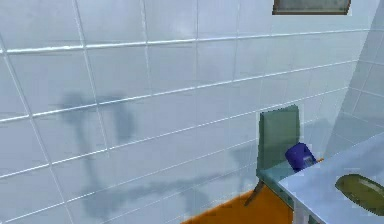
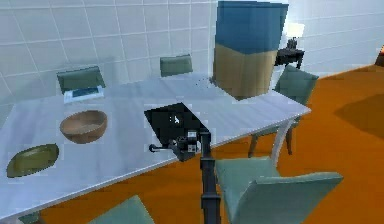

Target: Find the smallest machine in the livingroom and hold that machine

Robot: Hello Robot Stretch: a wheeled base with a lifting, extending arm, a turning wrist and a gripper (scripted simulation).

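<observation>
Arm side view: arm (image 2: 208, 190) reaches over worktop (image 2: 120, 165). Tool (image 2: 165, 148) at near edge of dark slab (image 2: 172, 118), possibly laptop, lying flat mid-worktop; contact not determinable. Cannot tell whether tool holds anything. Wooden bowl (image 2: 84, 125) and green dish (image 2: 32, 160) left of slab. Tall blue-and-tan box (image 2: 248, 48) on worktop's far right end. Forward view: tiled wall (image 1: 120, 90), chair (image 1: 279, 140) at worktop corner, blue object (image 1: 300, 155) just beside chair.
</observation>
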